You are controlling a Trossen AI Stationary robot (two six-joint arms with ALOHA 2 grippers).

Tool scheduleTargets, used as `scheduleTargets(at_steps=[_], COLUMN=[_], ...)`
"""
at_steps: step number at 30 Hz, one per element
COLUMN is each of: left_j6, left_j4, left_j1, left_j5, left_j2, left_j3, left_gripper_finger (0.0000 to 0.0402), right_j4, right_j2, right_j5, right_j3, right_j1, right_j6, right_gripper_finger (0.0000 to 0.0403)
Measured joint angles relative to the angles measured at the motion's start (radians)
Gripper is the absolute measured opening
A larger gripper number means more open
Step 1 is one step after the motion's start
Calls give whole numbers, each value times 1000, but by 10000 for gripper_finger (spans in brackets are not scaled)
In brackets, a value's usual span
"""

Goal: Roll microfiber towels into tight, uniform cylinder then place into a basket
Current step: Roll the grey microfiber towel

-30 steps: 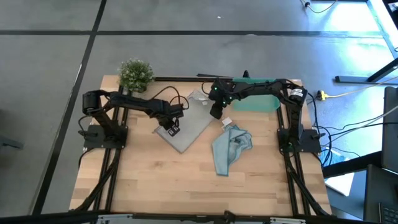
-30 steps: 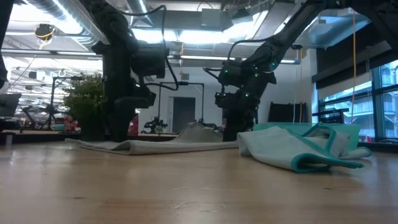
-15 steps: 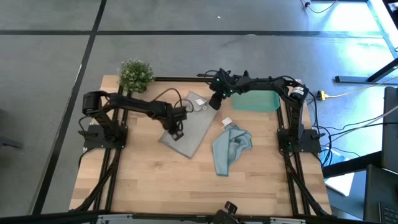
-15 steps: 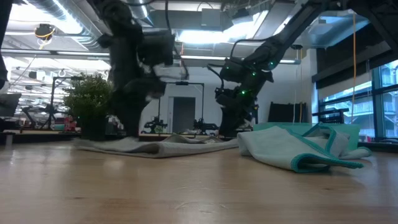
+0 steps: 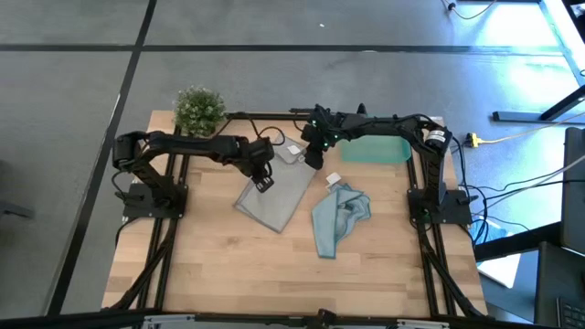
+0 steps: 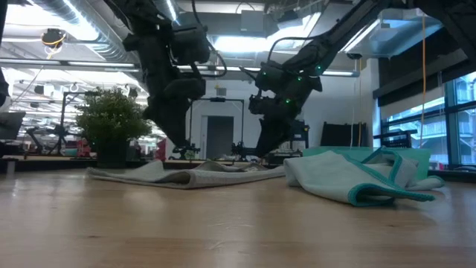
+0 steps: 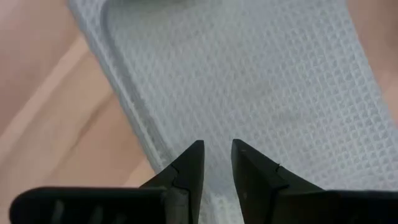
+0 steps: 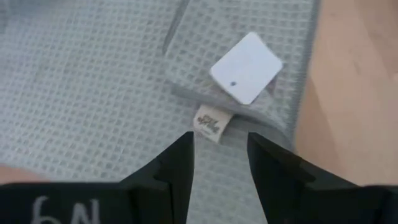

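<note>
We hover both over the grey towel (image 5: 274,194): left gripper (image 7: 216,155) narrowly parted, right gripper (image 8: 219,146) wider, both empty.

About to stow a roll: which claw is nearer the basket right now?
Right. The right claw hangs over the grey towel's far corner, just beside the basket. The left claw is over the same towel's left edge, farther from the basket.
</note>
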Motion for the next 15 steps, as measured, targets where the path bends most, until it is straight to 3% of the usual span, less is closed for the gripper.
scheduleTargets(at_steps=[5,15], left_j6=[114,121], left_j4=[142,324], left_j1=[22,106], left_j5=[1,8], left_j2=[48,155], left_j3=[0,3], left_gripper_finger=[78,78], right_j4=[-12,-55], right_j2=[0,0], right_j5=[-1,-6], right_j3=[0,0], right_j1=[4,10], right_j6=[6,6], right_gripper_finger=[150,150])
